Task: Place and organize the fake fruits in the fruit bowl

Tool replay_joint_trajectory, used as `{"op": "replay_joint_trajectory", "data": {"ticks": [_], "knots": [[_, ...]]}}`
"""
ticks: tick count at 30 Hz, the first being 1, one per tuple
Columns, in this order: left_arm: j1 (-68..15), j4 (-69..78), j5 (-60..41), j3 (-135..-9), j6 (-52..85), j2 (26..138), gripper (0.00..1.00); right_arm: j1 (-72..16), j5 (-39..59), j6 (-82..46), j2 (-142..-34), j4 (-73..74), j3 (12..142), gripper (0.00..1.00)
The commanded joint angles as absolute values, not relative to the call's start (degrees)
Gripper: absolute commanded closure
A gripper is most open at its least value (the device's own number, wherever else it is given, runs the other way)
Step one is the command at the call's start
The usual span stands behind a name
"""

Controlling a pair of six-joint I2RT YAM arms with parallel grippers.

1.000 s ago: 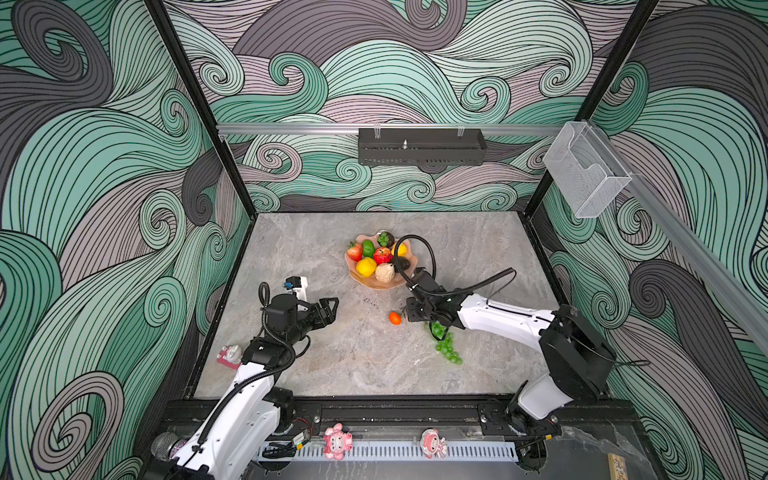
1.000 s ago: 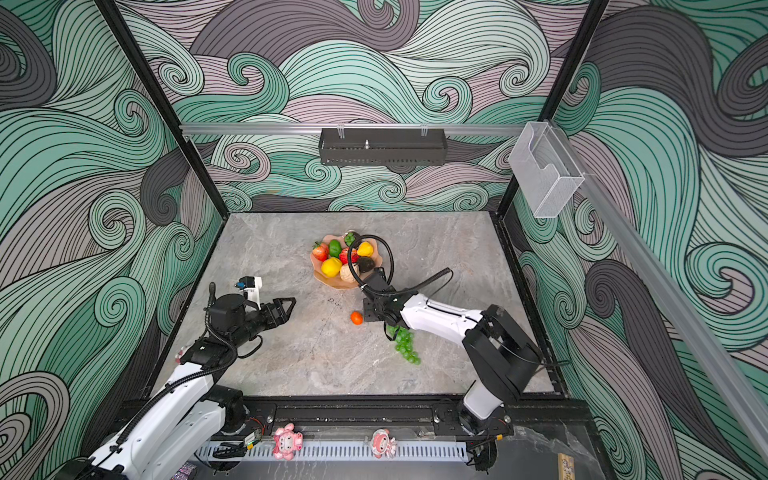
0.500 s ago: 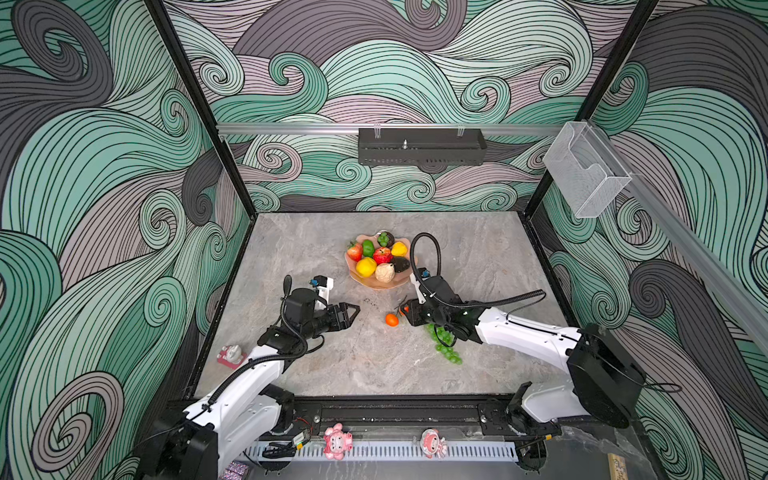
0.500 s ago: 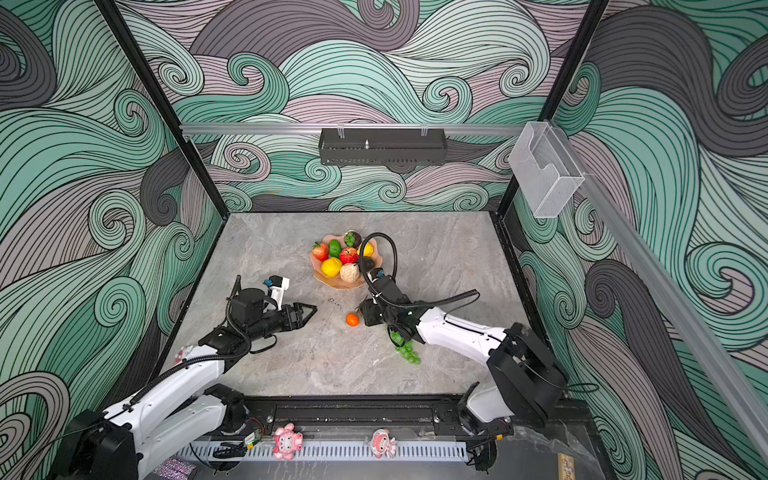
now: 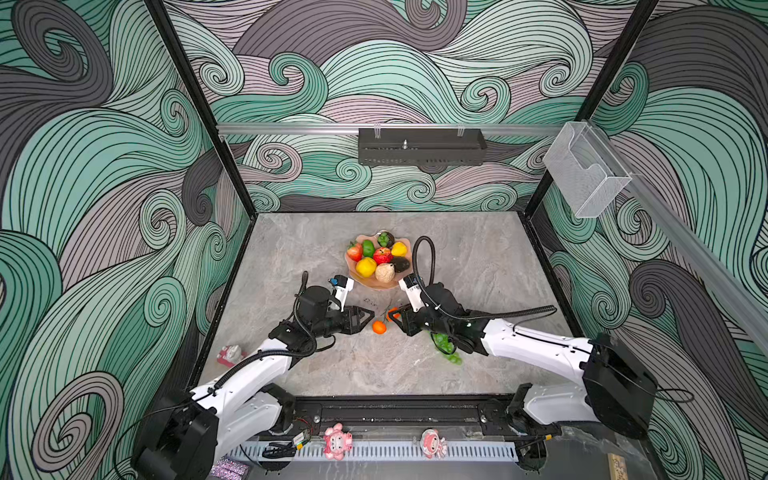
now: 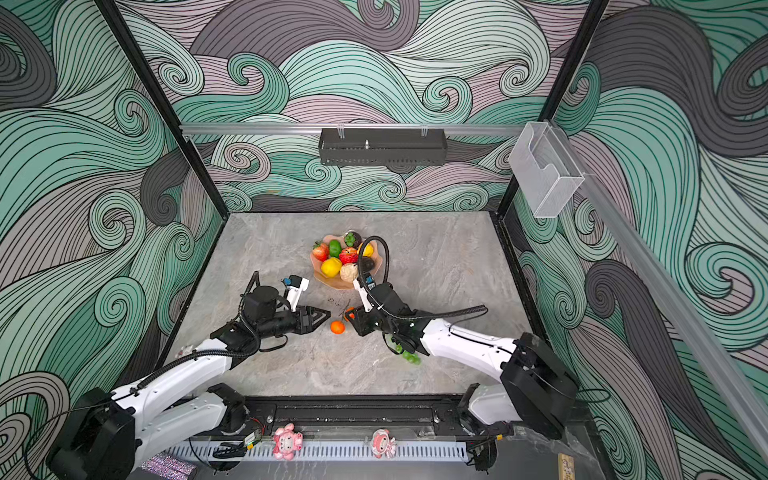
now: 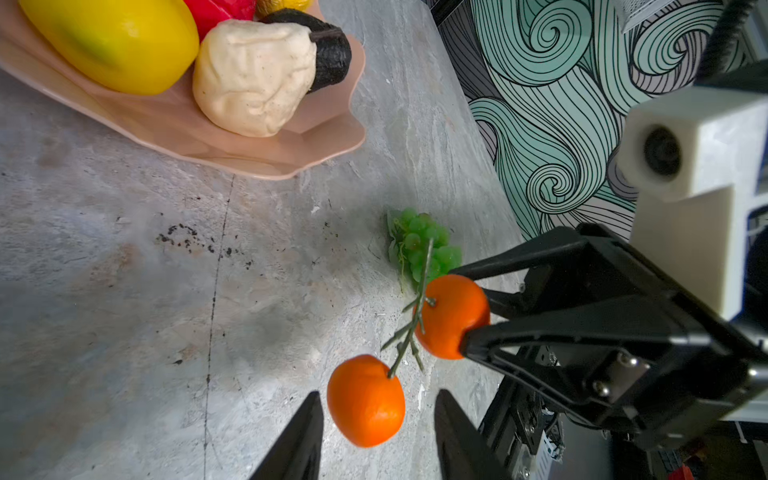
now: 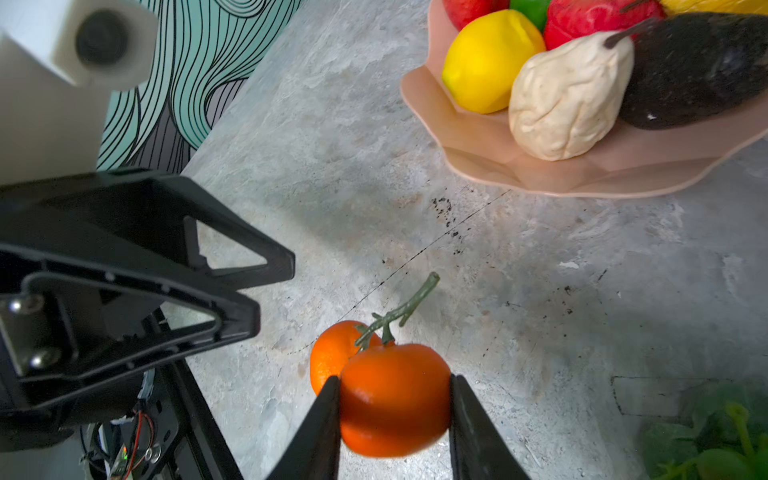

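Sitting inside right tool (image 8: 394, 377) — orange (image 8: 395, 415); pinched

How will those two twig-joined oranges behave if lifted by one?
Probably together: the thin green twig joins them, so the free orange would likely dangle and swing. The held orange looks glossy and round, so it may slip in the right pincer.

No legible text, label, brand, number or sign is found in any view. A small tan tag (image 5: 616, 466) at the front right corner of the rig carries dark marks too small to read. The dark specks (image 7: 183, 235) on the grey tabletop (image 7: 104, 332) form no characters.
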State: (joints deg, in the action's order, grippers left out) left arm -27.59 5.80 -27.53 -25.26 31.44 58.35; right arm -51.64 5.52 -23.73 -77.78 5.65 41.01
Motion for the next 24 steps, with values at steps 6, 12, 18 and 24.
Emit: {"op": "replay_joint_trajectory", "data": {"ticks": [6,12,18,24], "knots": [[-28.40,6.88,-31.29,-29.80,32.59,58.09,0.49,-55.29,6.46,-17.48,-75.26,10.10,38.99,0.66],[-29.47,5.89,-31.99,-31.26,33.13,60.21,0.50,-56.96,6.00,-16.11,-75.23,10.98,38.77,0.66],[-30.36,5.59,-31.74,-32.17,33.64,62.48,0.57,-57.99,5.87,-15.92,-75.67,11.43,39.16,0.66],[-30.59,5.35,-31.41,-32.34,33.86,63.54,0.66,-58.65,5.24,-15.68,-76.11,11.45,39.44,0.66]]}}
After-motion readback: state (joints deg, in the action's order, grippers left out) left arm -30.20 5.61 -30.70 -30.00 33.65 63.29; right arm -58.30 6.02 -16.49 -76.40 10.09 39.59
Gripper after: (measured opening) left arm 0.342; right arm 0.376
